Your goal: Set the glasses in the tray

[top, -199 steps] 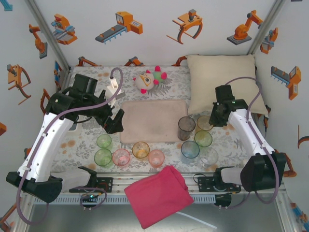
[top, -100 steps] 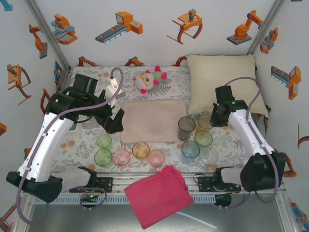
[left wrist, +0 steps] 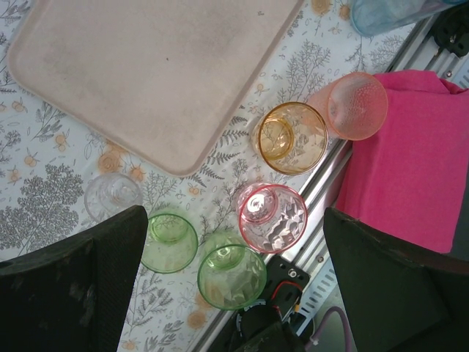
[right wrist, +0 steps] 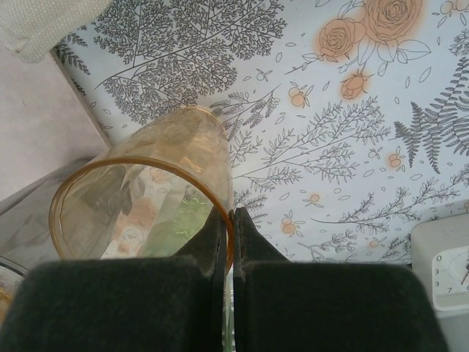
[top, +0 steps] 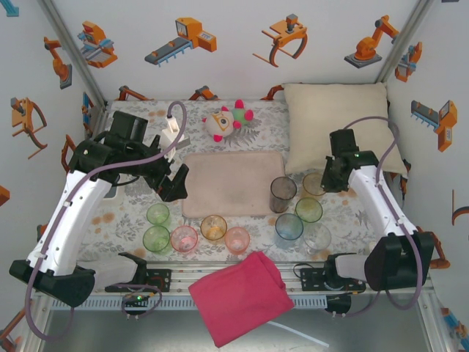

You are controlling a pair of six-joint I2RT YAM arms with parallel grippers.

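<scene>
The right gripper (right wrist: pixel 229 214) pinches the near rim of an amber glass (right wrist: pixel 143 183), its two dark fingers (right wrist: pixel 211 238) pressed together with the thin wall between them. A green tint shows through the tumbler's side. Left of the amber glass sits a smoky grey glass (right wrist: pixel 22 220), and beyond that the pale tray (right wrist: pixel 37 125). Above and to its left is a corner of a cream pillow (right wrist: pixel 44 22). A floral cloth (right wrist: pixel 352 147) spreads to its right, ending at a pale box (right wrist: pixel 442 264) with a small dial.
</scene>
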